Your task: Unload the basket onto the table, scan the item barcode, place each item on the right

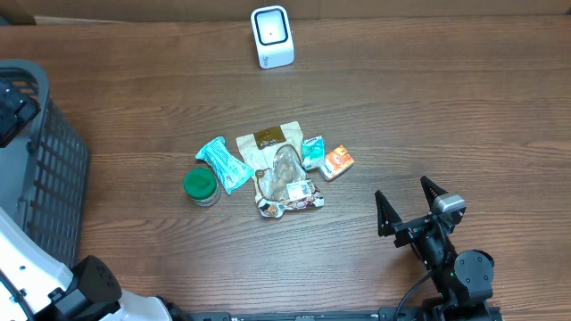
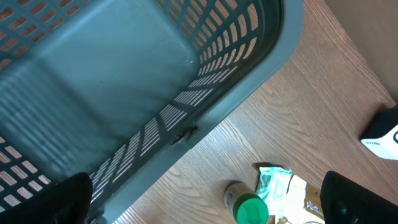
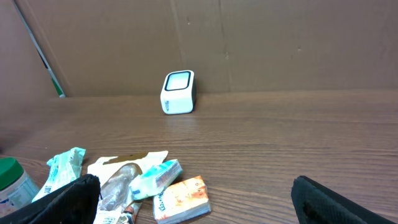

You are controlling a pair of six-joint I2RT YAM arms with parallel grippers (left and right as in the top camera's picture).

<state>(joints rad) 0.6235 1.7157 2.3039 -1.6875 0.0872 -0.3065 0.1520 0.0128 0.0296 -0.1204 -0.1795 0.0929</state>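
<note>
Overhead view: a white, rounded-square scanner (image 1: 272,36) with a dark-rimmed window stands at the far edge of the counter (image 1: 446,98). A cluster of items lies well nearer the robot than the scanner, with none of them held. Left to right, the cluster holds:
- a green-lidded jar (image 1: 201,185);
- a crinkled teal packet (image 1: 223,163);
- a tan pouch (image 1: 268,141), partly under a clear bag of brown pieces (image 1: 285,178) that bears a white label;
- a small teal pack (image 1: 312,152);
- an orange box (image 1: 337,162).

Only this view shows the whole cluster uncut. It also shows the right claw (image 1: 401,187) spread wide and empty, nearer than the scanner and to its right.

Left wrist view: it looks down into a grey plastic basket (image 2: 124,93), well left of the scanner. The basket has a smooth floor and slotted lattice walls. The dark fingertips of the left claw (image 2: 205,177) sit at the two lower corners of the view, fully parted, with nothing between them. The jar and the teal packet show beyond the basket rim. The scanner shows only as a white corner at the right edge.

Right wrist view: it sees the scanner upright, its pale window tilted upward. Directly behind the scanner rises a brown cardboard wall (image 3: 280,43), which no other view gives clearly.

Surface: dark wood-grain laminate, matte, with the grain running side to side.
</note>
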